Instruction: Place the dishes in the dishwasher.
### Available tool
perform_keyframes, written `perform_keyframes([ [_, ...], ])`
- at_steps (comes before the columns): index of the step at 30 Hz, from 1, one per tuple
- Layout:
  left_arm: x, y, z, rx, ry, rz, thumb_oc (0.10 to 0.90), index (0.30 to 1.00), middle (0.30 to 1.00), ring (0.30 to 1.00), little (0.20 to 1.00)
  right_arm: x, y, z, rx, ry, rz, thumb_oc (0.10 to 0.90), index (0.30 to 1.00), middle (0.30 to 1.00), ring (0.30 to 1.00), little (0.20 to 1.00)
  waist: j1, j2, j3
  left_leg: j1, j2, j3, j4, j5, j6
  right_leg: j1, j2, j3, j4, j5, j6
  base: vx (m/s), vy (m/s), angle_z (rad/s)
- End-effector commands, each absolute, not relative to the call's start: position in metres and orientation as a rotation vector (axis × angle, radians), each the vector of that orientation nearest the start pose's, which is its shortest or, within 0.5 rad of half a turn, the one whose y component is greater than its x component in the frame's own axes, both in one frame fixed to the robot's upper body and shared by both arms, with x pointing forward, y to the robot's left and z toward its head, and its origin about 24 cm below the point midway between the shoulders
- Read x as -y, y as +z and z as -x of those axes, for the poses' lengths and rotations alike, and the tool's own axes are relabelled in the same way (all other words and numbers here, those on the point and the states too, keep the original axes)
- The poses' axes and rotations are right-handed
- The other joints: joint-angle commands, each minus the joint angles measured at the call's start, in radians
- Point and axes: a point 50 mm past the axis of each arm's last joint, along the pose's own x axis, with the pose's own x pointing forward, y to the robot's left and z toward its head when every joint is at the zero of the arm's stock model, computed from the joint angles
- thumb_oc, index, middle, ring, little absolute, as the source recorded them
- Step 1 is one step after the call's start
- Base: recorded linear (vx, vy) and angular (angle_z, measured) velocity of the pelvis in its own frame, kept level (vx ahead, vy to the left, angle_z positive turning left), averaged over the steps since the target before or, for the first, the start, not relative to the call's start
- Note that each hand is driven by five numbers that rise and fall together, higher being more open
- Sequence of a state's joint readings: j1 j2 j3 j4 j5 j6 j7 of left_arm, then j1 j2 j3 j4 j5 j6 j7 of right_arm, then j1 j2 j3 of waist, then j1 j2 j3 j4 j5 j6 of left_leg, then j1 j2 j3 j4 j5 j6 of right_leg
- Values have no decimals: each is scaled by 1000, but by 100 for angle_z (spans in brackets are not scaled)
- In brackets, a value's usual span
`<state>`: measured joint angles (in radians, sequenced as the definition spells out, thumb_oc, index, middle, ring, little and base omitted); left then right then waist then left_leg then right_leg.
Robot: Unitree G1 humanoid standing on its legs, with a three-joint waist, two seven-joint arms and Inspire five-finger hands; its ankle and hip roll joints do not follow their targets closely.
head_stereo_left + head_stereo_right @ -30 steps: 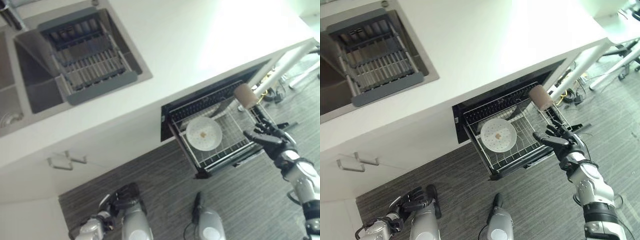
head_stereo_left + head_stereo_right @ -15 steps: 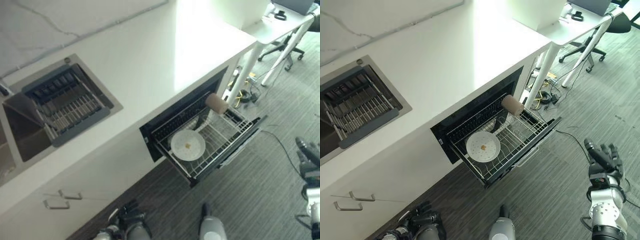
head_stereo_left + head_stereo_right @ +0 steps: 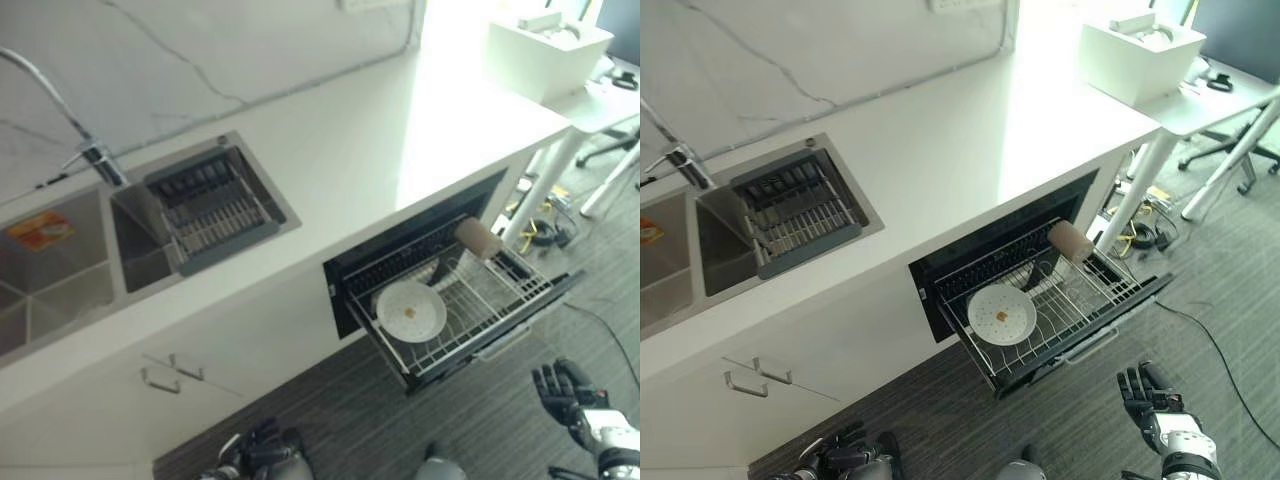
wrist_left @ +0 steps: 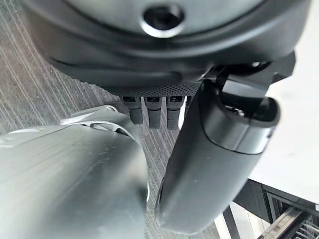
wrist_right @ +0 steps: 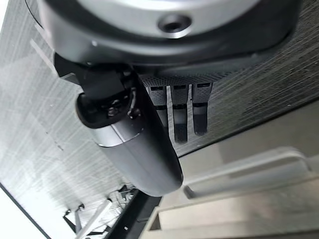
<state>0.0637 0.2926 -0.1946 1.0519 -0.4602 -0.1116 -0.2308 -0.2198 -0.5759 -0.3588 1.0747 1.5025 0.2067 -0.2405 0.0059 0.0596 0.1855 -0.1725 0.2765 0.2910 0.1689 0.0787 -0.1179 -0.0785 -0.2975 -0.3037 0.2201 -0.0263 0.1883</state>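
I see the dishwasher rack [image 3: 1080,300] pulled out under the counter [image 3: 940,150], with a white plate [image 3: 1001,314] lying flat in it and a brown cup [image 3: 1070,241] on its side near the back. My right hand [image 3: 1152,395] hangs low over the floor, well apart from the rack, fingers spread and holding nothing. My left hand [image 3: 262,452] sits low by the cabinet, fingers relaxed and empty.

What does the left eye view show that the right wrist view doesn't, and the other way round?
Left eye view alone: the pulled-out dishwasher rack with a white plate and a brown cup in it, plus the sink. Right wrist view alone: a close look along the thumb and straight fingers. Both: the right robot hand, open and holding nothing, over the grey floor.
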Motion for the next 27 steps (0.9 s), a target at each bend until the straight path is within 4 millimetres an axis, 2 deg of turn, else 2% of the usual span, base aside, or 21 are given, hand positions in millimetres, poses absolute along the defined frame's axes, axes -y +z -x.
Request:
perform_keyframes([
  [1, -238, -140, -124, -951, -4, 114, 800, 900, 900, 900, 900, 389, -16, -219, -294, -1000, -1235, 400, 300, 300, 300, 300, 22, -13, 23, 46, 19, 15, 131, -177, -49, -19, 33, -72, 80, -91, -34, 51, -26, 12],
  [6, -237, -144, -115, -993, 16, 138, 800, 900, 900, 900, 900, 384, -27, -216, -410, -1031, -1177, 400, 300, 300, 300, 300, 72, 6, 28, 40, -18, -25, 131, -179, -39, 9, 9, -107, 80, -89, -29, 104, -27, 27],
  [14, -242, -146, -99, -1012, 40, 144, 800, 900, 900, 900, 900, 385, -18, -227, -360, -1011, -1180, 400, 300, 300, 300, 300, 143, 29, 56, 6, -76, -70, 131, -181, -23, 25, -39, -159, 80, -69, -9, 38, -1, 30],
  [20, -243, -147, -90, -1029, 28, 148, 800, 900, 900, 900, 900, 391, 4, -245, -288, -973, -1192, 400, 300, 300, 300, 300, 200, 53, 82, -21, -127, -111, 131, -184, -6, 37, -79, -213, 80, -51, 8, 73, 29, 54],
  [21, -244, -146, -92, -1023, 23, 153, 800, 900, 900, 900, 900, 392, 17, -256, -259, -948, -1185, 400, 300, 300, 300, 300, 221, 59, 93, -34, -144, -130, 131, -183, 0, 40, -89, -228, 80, -46, 13, 104, 64, 58],
  [26, -246, -142, -100, -995, 16, 155, 800, 900, 900, 900, 900, 395, 46, -277, -173, -910, -1192, 400, 300, 300, 300, 300, 256, 61, 110, -48, -168, -168, 131, -204, 2, 50, -105, -235, 80, -50, 26, 122, 1, 40],
  [27, -247, -140, -103, -987, 17, 147, 800, 900, 900, 900, 900, 396, 59, -285, -137, -892, -1201, 400, 300, 300, 300, 300, 275, 59, 116, -54, -175, -176, 131, -209, 5, 53, -111, -244, 80, -46, 28, 80, -38, 31],
])
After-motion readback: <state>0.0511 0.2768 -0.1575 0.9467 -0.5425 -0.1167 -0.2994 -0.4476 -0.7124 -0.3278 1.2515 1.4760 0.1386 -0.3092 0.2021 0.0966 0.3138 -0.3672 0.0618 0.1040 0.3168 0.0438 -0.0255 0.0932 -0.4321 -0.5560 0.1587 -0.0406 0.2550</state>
